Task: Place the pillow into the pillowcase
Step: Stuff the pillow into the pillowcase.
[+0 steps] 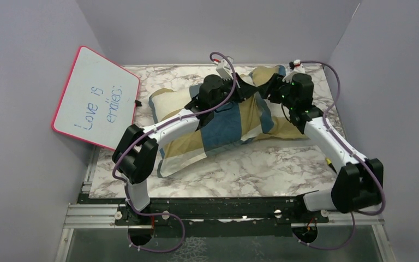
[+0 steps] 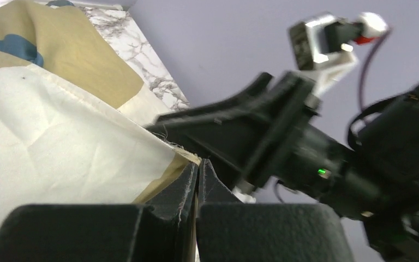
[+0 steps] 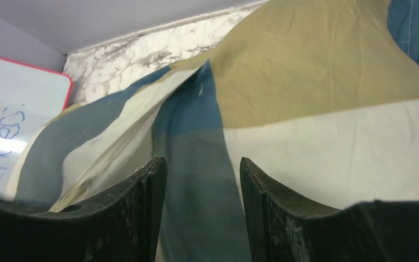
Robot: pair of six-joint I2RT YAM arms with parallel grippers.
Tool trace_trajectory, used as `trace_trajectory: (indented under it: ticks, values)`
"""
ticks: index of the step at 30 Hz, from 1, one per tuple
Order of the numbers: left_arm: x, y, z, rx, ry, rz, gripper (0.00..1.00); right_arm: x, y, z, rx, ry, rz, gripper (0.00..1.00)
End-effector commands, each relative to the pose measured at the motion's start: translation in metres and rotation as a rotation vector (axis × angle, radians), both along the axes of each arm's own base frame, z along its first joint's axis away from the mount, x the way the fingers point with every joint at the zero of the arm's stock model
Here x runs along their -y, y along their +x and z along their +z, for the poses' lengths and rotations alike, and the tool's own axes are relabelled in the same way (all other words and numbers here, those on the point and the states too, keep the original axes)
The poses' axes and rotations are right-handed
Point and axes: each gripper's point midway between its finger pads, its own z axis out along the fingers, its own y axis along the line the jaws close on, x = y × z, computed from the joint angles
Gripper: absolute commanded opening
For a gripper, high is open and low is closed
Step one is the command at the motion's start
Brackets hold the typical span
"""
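Note:
The checked blue, tan and cream pillowcase [image 1: 234, 123] lies plump across the marble table [image 1: 262, 169]. The pillow is hidden; no plain white cushion shows. My left gripper [image 1: 244, 87] sits at the case's far edge, and in the left wrist view its jaws [image 2: 197, 166] are shut on the tan hem of the pillowcase [image 2: 60, 147]. My right gripper [image 1: 267, 88] faces it close by from the right. In the right wrist view that gripper [image 3: 203, 164] is open, with a blue fold of the pillowcase [image 3: 333, 147] lying in the gap, untouched by the pads.
A pink-rimmed whiteboard [image 1: 95, 98] with blue writing leans against the left wall, close to the case's left end. Grey walls enclose the table on three sides. The right arm's wrist [image 2: 316, 164] fills the space right beside my left jaws.

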Motion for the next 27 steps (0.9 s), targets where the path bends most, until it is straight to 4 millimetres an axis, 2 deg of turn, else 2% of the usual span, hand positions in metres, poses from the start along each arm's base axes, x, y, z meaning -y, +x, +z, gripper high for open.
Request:
trace_trajectory:
  ticks: [1, 5, 8, 14, 17, 19, 22, 25, 27]
  values:
    - [-0.002, 0.009, 0.032, 0.091, -0.019, 0.025, 0.0, 0.0, -0.053, -0.002, -0.045, -0.116, 0.163, 0.55]
    - [0.0, 0.011, 0.035, 0.093, -0.009, 0.022, 0.0, 0.008, -0.075, -0.012, -0.108, -0.162, 0.169, 0.54]
    - [-0.001, 0.01, 0.035, 0.086, -0.009, 0.023, 0.0, 0.015, -0.083, -0.008, -0.077, -0.19, 0.157, 0.55]
    - [0.0, 0.009, 0.034, 0.073, -0.014, 0.016, 0.0, -0.001, -0.087, -0.026, -0.126, -0.154, 0.251, 0.52]
    - [0.0, 0.008, 0.034, 0.07, -0.012, 0.018, 0.0, -0.003, -0.082, -0.032, -0.126, -0.143, 0.241, 0.47]
    - [0.0, 0.007, 0.034, 0.063, -0.017, 0.016, 0.0, -0.006, -0.079, -0.033, -0.126, -0.136, 0.254, 0.37]
    - [0.005, 0.005, 0.037, 0.054, -0.032, 0.003, 0.0, -0.025, -0.076, -0.019, -0.044, -0.09, 0.349, 0.02]
    - [0.014, 0.002, 0.042, 0.045, -0.052, -0.011, 0.0, -0.056, -0.081, 0.01, 0.091, 0.021, 0.524, 0.0]
    - [0.021, 0.0, 0.048, 0.047, -0.068, -0.02, 0.0, -0.073, -0.093, 0.031, 0.157, 0.107, 0.643, 0.0]
